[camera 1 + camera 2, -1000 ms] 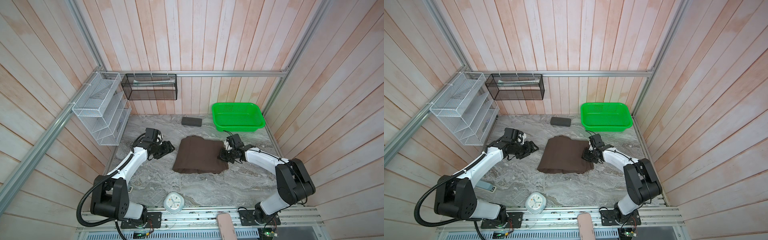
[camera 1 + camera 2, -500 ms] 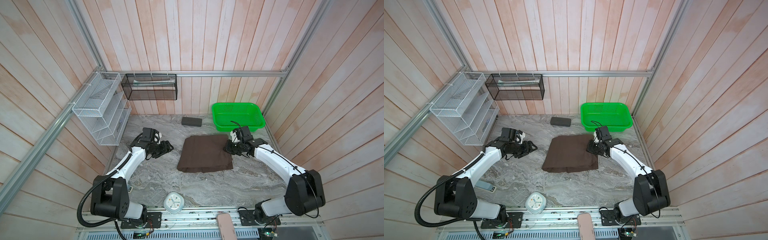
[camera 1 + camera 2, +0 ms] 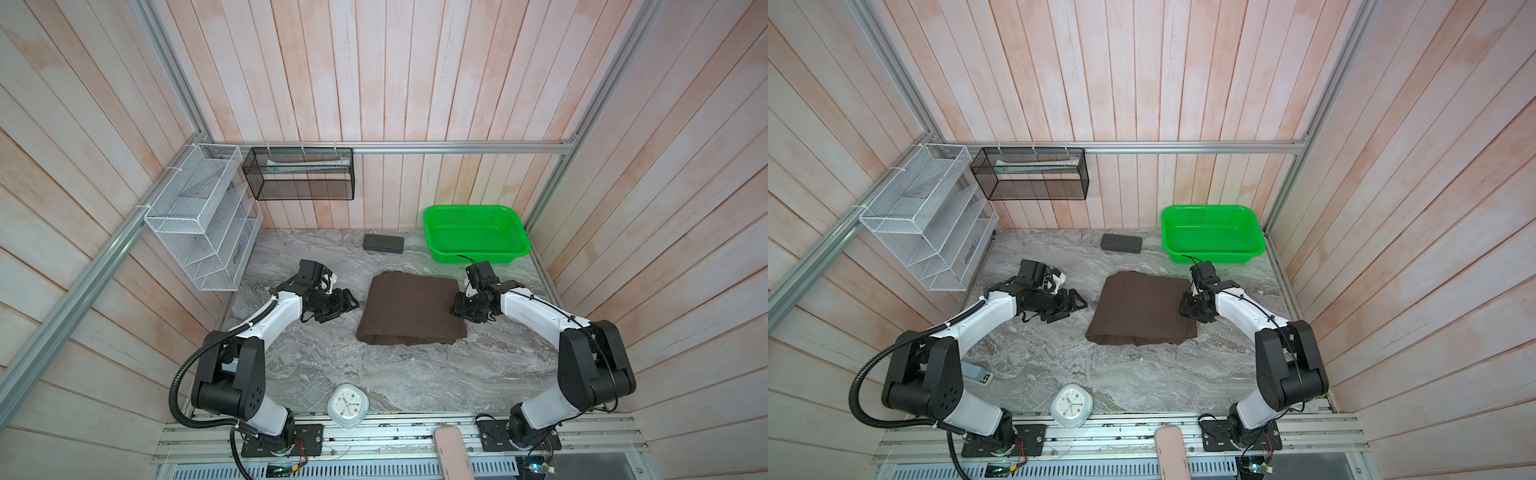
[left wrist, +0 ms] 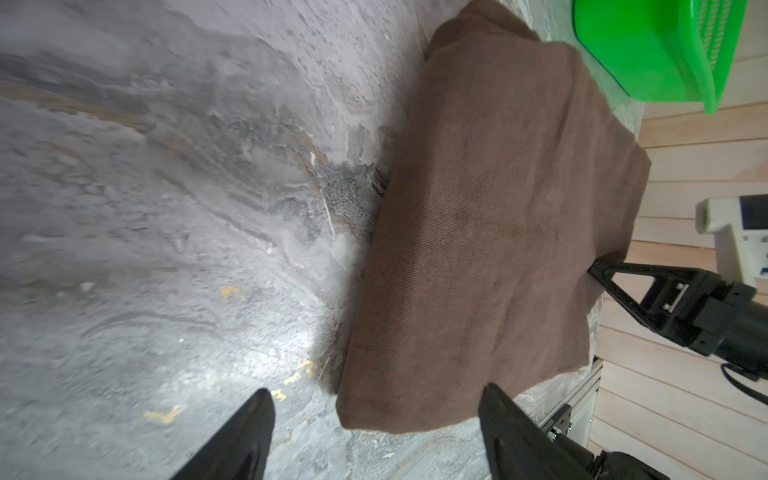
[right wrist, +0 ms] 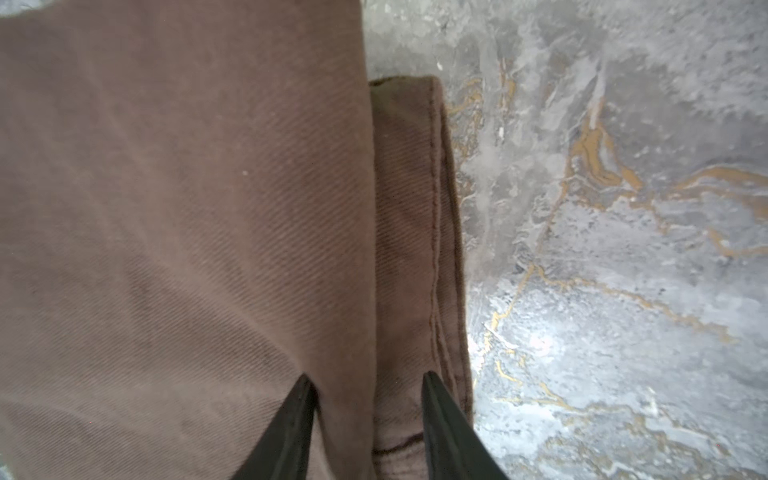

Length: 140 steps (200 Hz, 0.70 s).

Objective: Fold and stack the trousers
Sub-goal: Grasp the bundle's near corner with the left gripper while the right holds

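The dark brown trousers point(image 3: 411, 307) point(image 3: 1142, 309) lie folded into a flat rectangle in the middle of the marble table in both top views. My right gripper point(image 3: 455, 309) point(image 3: 1185, 307) sits at their right edge. In the right wrist view its jaws point(image 5: 366, 376) stand apart over the stitched edge of the trousers point(image 5: 187, 208), and they are not pinching the cloth. My left gripper point(image 3: 347, 306) point(image 3: 1077, 305) is open just left of the trousers, a short gap away, with nothing in it. In the left wrist view its jaws point(image 4: 376, 390) face the trousers' point(image 4: 498, 228) near corner.
A green basket point(image 3: 482, 254) stands at the back right, close behind the right wrist. A dark grey case point(image 3: 383, 243) lies at the back centre. A white clock point(image 3: 348, 406) sits at the front edge. A white wire rack point(image 3: 199, 232) and a black mesh bin point(image 3: 299, 178) hang on the walls.
The right gripper, shut on the trousers' right edge, pulled them a little to the right, then opened and let go. The left gripper stayed nearly in place.
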Available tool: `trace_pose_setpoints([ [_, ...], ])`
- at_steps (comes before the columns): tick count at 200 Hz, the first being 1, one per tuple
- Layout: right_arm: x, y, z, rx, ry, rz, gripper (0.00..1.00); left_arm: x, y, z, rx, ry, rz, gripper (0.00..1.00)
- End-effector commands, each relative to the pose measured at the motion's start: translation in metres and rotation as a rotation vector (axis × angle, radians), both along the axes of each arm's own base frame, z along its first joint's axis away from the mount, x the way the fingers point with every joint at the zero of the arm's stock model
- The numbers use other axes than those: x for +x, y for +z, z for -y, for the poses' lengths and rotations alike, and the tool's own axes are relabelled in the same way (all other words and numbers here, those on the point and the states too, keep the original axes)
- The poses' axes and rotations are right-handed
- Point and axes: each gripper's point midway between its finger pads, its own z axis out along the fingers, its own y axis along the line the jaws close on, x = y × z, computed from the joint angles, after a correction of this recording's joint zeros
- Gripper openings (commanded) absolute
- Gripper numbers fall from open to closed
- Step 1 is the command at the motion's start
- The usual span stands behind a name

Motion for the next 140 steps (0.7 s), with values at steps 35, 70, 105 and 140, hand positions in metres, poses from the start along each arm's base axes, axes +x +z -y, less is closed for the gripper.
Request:
trace_pose_setpoints([
  [35, -0.011, -0.031, 0.007, -0.009, -0.008, -0.077, 0.43, 0.01, -0.019, 0.029, -0.16, -0.092, -0.024, 0.81],
  [70, -0.012, -0.041, 0.007, 0.007, -0.007, -0.091, 0.42, 0.009, -0.031, 0.041, -0.238, -0.151, -0.063, 0.81],
  [105, -0.013, -0.049, 0.005, 0.033, -0.004, -0.104, 0.42, 0.009, -0.04, 0.05, -0.308, -0.181, -0.094, 0.81],
  [140, -0.012, -0.052, 0.0, 0.063, 0.004, -0.106, 0.42, 0.011, -0.046, 0.059, -0.366, -0.195, -0.119, 0.81],
])
